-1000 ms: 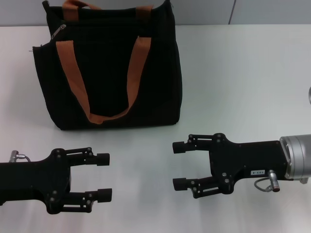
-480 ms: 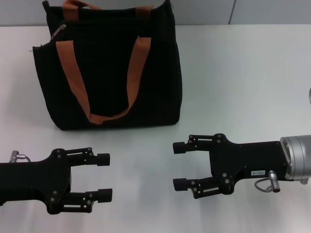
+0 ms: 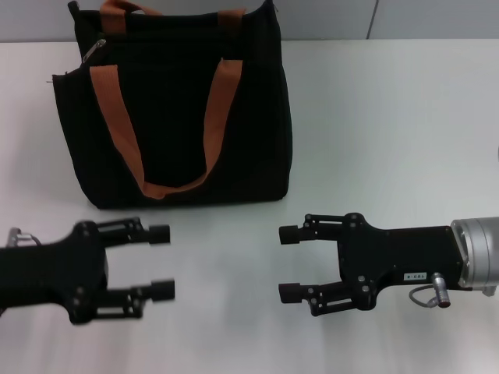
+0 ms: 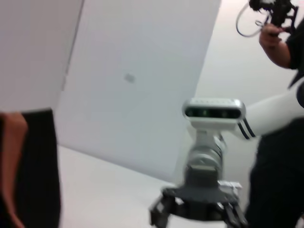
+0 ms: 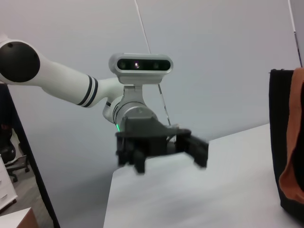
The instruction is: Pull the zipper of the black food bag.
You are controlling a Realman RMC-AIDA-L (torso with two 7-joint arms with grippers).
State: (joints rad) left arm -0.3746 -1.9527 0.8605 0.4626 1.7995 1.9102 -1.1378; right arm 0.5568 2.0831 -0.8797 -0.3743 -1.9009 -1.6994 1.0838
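The black food bag (image 3: 179, 109) stands upright at the back left of the white table, with two orange-brown strap handles (image 3: 117, 125) down its face. The zipper (image 3: 94, 50) is a small silvery pull tab at the bag's top left corner. My left gripper (image 3: 160, 261) is open and empty, low over the table in front of the bag. My right gripper (image 3: 287, 262) is open and empty, in front of the bag's right end. The bag's edge shows in the left wrist view (image 4: 33, 166) and in the right wrist view (image 5: 285, 142).
The white table (image 3: 390, 125) stretches to the right of the bag. A grey wall runs behind it. In the left wrist view a person (image 4: 280, 123) stands behind my right arm. The right wrist view shows my left arm's gripper (image 5: 161, 147).
My left gripper has moved a little back and to the left, toward the bag. The right gripper and the bag have not moved.
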